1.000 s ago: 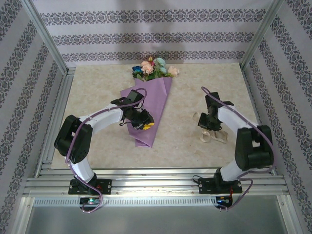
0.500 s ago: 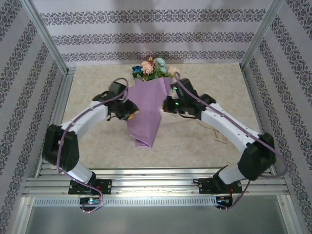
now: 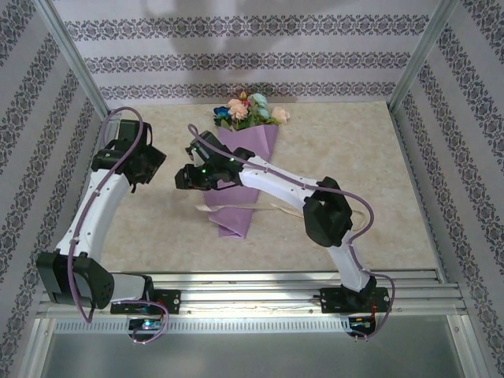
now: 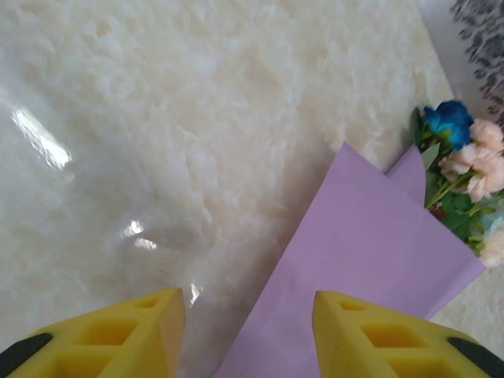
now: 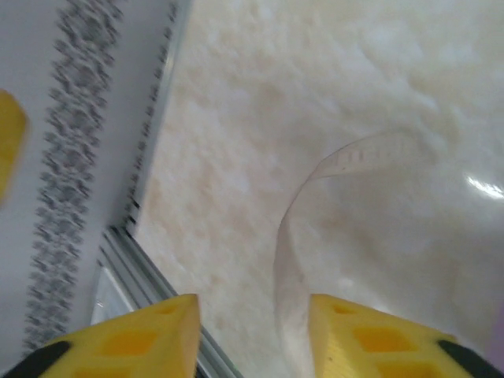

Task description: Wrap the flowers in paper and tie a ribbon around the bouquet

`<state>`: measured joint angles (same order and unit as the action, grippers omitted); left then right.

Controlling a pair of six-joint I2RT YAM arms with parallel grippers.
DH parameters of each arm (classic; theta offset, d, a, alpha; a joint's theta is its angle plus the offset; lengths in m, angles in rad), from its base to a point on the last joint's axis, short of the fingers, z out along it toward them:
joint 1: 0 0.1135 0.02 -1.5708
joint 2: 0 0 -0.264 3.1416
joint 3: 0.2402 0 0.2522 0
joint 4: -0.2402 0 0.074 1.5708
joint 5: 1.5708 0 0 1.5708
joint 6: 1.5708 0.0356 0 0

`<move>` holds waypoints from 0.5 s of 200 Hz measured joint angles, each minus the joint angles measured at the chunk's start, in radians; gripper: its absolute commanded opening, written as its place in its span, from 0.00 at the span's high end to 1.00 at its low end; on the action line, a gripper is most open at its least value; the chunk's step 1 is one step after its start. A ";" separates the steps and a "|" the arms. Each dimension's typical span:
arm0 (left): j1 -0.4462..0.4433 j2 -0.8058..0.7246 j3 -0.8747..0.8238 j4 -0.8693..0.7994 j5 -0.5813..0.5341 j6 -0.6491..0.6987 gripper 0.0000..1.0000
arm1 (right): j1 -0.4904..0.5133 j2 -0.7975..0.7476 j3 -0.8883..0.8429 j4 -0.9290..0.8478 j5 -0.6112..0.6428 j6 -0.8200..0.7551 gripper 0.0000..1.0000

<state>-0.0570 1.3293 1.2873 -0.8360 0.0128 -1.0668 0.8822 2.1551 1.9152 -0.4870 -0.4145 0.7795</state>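
The bouquet (image 3: 261,143) lies on the desk (image 3: 354,157), a lilac cone of paper (image 4: 370,236) with the flowers (image 3: 250,110) at its far, wide end. The left tool (image 4: 246,315) hovers with its fingers apart and nothing between them; the cone's edge sits just ahead of it and to its right. The right tool (image 5: 252,315) reaches across the cone. Its fingers are also apart, and the thin ribbon (image 5: 346,153) runs loose between them and curls away ahead over the bare desk.

With neither tool gripping the ribbon, it could settle flat and be hard to pick up again. Nothing binds the cone yet, so the paper may spring open. The right arm crosses well above the bouquet, but a careless dip could drag it.
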 measured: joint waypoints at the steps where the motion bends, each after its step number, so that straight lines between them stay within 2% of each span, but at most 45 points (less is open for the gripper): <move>1: 0.000 0.001 0.000 0.000 0.003 0.000 0.52 | -0.001 0.000 -0.002 -0.002 0.000 -0.001 0.54; 19: -0.008 0.021 -0.020 -0.002 0.073 -0.024 0.51 | -0.024 -0.043 -0.070 -0.022 0.003 0.000 0.53; 37: -0.053 0.045 -0.035 -0.007 0.140 -0.056 0.50 | -0.077 -0.164 -0.212 -0.039 0.021 0.004 0.53; 64: -0.245 0.125 -0.038 0.002 0.243 -0.143 0.49 | -0.240 -0.438 -0.474 -0.049 0.078 0.033 0.60; 74: -0.324 0.170 -0.040 0.018 0.278 -0.191 0.46 | -0.313 -0.526 -0.557 -0.051 0.098 0.043 0.64; 100: -0.486 0.291 -0.040 0.080 0.328 -0.336 0.41 | -0.518 -0.688 -0.777 -0.060 0.130 0.083 0.63</move>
<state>-0.5426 1.6203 1.2472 -0.7559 0.3408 -1.4025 0.3645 1.4670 1.1385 -0.5465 -0.2840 0.8627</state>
